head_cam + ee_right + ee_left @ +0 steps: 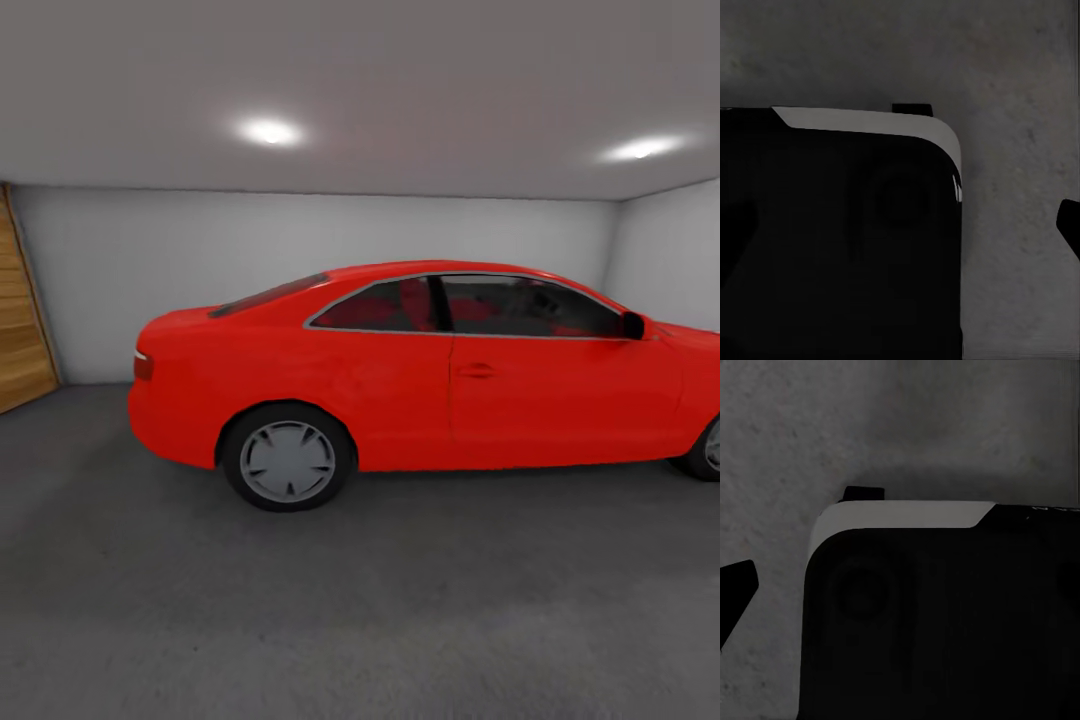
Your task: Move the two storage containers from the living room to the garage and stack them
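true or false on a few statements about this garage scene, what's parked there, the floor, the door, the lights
1. A red car is parked side-on against the grey back wall. True.
2. The floor is light wood planking. False: it is dark grey concrete.
3. A wood-plank door stands at the head view's left edge. True.
4. The car is blue. False: it is red.
5. Two ceiling lights are lit. True.

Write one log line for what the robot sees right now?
place: garage | ahead: red car parked on grey floor | far left: wooden door | bins: not seen | grippers: cannot tell
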